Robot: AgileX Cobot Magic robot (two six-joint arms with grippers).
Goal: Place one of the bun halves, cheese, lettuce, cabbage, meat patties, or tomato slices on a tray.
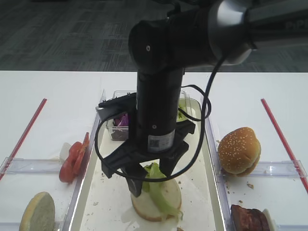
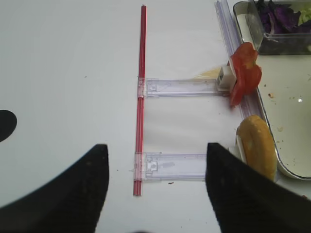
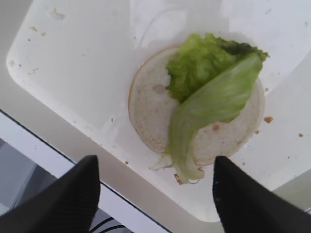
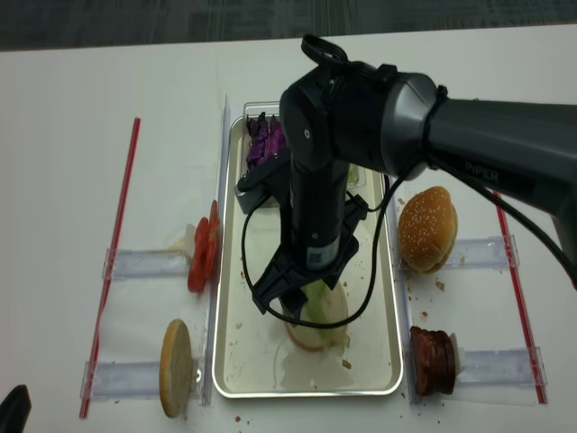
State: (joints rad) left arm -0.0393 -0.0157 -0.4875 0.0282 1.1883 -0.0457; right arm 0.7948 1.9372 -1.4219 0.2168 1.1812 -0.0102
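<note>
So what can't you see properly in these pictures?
- Tray middle, both high views: the right arm hides it.
- Cabbage, left wrist view: cut off by the top edge.
- Meat patties, first high view: cut off by the bottom edge.
- Left gripper: only dark fingers show.

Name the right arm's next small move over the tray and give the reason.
Probably lift straight up and away. The right gripper hangs open above the lettuce, which already lies across the bun half on the tray, with neither finger touching it.
</note>
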